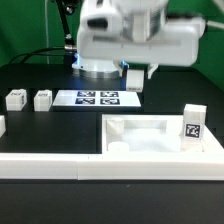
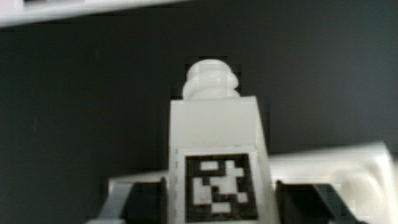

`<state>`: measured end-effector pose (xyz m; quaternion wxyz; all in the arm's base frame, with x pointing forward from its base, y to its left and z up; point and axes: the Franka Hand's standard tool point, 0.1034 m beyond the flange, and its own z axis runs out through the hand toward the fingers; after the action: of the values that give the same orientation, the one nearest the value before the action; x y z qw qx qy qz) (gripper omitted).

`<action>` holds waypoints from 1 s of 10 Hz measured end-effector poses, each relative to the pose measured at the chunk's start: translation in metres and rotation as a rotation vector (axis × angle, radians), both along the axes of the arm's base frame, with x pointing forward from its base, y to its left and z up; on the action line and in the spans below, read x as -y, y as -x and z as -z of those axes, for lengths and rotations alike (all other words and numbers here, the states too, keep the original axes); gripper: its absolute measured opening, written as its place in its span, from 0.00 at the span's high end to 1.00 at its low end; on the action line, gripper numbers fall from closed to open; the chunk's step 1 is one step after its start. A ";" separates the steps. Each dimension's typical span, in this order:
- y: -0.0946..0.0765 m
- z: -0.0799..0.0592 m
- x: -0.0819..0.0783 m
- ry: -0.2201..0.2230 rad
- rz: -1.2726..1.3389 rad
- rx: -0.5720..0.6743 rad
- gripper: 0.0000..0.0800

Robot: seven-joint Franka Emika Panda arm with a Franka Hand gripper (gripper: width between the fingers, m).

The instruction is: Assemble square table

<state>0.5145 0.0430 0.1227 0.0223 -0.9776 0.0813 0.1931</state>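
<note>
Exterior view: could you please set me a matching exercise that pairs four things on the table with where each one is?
Things:
1. marker board
2. square tabletop
3. loose leg posts
4. held leg post

Places:
A. gripped in the end effector, off the table
B. lying at the exterior view's left
C. lying flat in the middle
D. at the exterior view's right, towards the front

Pairs: 1-C, 2-D, 3-B, 4-A

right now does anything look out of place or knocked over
Nothing stands out. The gripper holds one leg post in the air, two more leg posts sit beside the marker board, and the square table slab lies flat.
</note>
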 end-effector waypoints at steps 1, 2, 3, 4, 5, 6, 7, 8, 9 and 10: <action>-0.017 -0.016 0.009 0.014 -0.043 0.063 0.64; -0.033 -0.024 0.011 0.039 -0.067 0.153 0.64; -0.032 -0.020 0.009 0.042 -0.068 0.225 0.64; -0.029 -0.018 0.009 0.043 -0.067 0.259 0.64; -0.036 -0.018 0.009 0.049 -0.067 0.345 0.64; -0.038 -0.018 0.008 0.056 -0.069 0.427 0.64; -0.043 -0.014 0.009 0.055 -0.048 0.538 0.64; -0.049 -0.002 0.015 0.063 -0.002 0.657 0.64; -0.064 0.000 0.018 0.083 0.062 0.749 0.64; -0.080 -0.003 0.021 0.110 0.102 0.853 0.64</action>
<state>0.5943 0.0219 0.1258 0.0113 -0.9643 0.1232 -0.2342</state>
